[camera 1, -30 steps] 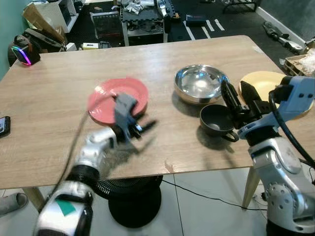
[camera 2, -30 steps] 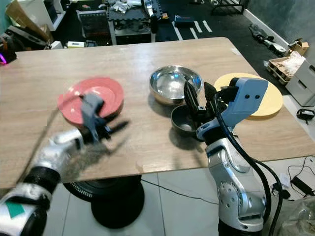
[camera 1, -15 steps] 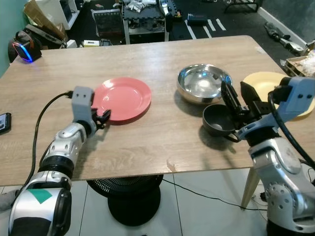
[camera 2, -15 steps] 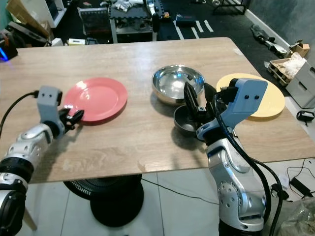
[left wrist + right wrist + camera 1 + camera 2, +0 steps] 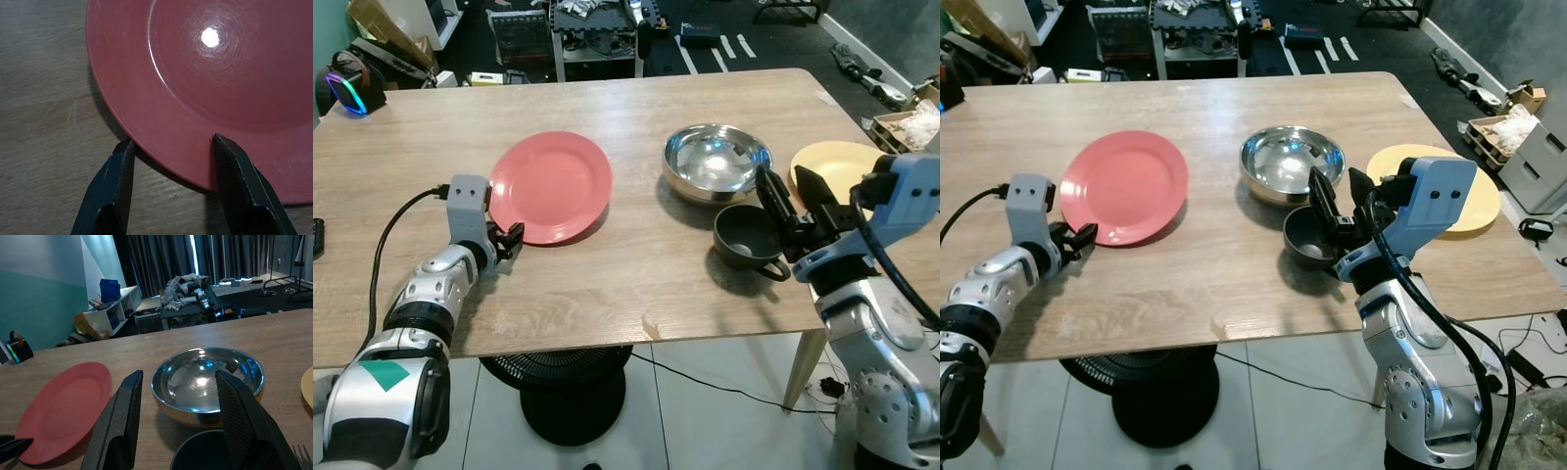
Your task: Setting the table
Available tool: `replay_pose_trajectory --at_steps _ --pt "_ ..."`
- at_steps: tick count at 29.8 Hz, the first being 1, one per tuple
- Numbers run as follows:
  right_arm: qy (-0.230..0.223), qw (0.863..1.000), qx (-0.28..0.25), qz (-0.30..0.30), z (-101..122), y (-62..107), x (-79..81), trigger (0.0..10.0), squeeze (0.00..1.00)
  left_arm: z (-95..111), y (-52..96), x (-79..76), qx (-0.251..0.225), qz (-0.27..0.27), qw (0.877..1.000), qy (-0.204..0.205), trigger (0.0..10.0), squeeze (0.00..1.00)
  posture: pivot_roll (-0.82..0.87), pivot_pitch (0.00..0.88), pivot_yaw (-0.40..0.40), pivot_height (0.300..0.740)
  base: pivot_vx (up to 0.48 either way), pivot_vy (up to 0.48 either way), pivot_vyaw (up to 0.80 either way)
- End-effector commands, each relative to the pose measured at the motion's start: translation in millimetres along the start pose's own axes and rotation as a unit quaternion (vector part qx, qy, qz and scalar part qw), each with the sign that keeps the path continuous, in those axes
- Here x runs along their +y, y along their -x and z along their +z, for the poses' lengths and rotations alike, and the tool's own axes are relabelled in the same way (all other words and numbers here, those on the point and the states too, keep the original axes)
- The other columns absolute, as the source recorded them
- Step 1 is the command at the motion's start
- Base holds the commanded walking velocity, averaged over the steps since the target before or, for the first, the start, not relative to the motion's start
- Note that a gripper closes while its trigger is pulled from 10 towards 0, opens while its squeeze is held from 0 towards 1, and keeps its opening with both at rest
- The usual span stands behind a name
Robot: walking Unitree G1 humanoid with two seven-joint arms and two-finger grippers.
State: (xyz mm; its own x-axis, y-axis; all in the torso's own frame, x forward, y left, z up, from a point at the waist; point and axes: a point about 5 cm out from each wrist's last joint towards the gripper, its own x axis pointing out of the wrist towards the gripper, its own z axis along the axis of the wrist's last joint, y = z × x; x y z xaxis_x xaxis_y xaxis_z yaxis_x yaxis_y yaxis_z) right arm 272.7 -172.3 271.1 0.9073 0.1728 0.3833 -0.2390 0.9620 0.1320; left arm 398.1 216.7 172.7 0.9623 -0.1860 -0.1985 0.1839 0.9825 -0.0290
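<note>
Left gripper [image 5: 171, 147], fingers spread at the red plate [image 5: 551, 185] rim, lower left of frame: close too shallow and you'll shove it across the table [image 5: 607, 284].

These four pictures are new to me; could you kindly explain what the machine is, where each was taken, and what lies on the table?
It is a humanoid robot with two silver arms. Two pictures come from cameras on its head, two from its wrists. On the wooden table lie a round red plate, a shiny steel bowl, a dark grey cup and a round yellow plate. The left pincer is open at the red plate's near rim; the right pincer hovers open above the cup. Nothing is held.
</note>
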Motion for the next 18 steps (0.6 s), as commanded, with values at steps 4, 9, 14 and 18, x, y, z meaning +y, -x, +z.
replay_pose_trajectory --at_steps 4,9,14,18 --pt "-0.004 1.000 0.010 0.002 -2.8 1.9 0.7 10.0 0.00 -37.1 -1.1 -21.5 0.123 -0.082 0.988 -0.047 10.0 0.00 -0.22 0.187 0.095 0.740 0.000 0.000 0.00" --pt "-0.004 1.000 0.009 -0.002 -2.8 2.1 -0.1 10.0 0.00 -46.1 -1.7 -34.7 0.155 -0.130 0.976 -0.085 10.0 0.00 -0.22 0.183 0.107 0.740 0.000 0.000 0.00" --pt "-0.005 1.000 0.006 -0.010 -3.7 2.9 -1.6 10.0 0.00 -56.7 -1.7 -54.0 0.183 -0.195 0.955 -0.128 10.0 0.00 -0.21 0.175 0.121 0.740 0.000 0.000 0.00" --pt "-0.006 1.000 0.005 -0.011 -4.5 1.7 -1.5 10.0 0.00 -72.4 2.5 -66.8 0.209 -0.245 0.934 -0.154 10.0 0.00 -0.20 0.165 0.130 0.740 0.000 0.000 0.00"
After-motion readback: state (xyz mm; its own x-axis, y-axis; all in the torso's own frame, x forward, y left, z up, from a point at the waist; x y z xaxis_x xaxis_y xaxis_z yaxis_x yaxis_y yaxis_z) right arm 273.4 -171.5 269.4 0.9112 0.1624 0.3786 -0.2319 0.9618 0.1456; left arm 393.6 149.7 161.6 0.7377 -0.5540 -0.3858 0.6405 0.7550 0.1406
